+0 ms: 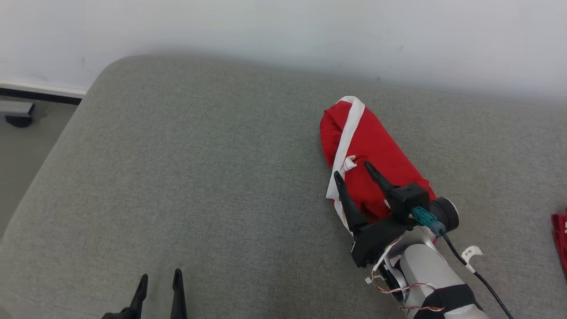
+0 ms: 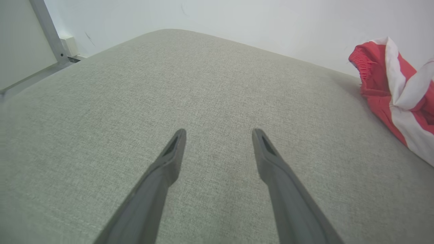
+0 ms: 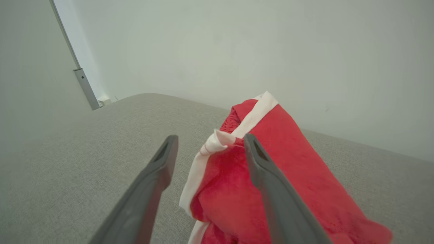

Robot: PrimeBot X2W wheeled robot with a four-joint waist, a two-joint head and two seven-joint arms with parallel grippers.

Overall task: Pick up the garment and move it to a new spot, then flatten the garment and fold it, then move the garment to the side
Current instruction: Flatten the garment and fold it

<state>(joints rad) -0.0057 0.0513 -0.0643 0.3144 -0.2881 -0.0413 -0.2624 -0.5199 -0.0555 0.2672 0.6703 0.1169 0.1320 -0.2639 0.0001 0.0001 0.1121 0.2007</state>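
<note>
Now | right jaws wide, hiding garment [image 1: 376, 141] end | left jaws wide, cropped

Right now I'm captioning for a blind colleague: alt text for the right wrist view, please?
The open right gripper frames the white-trimmed edge of a bunched red garment on a grey table top, one finger over cloth, the other over bare table top. Pale wall behind.
</note>
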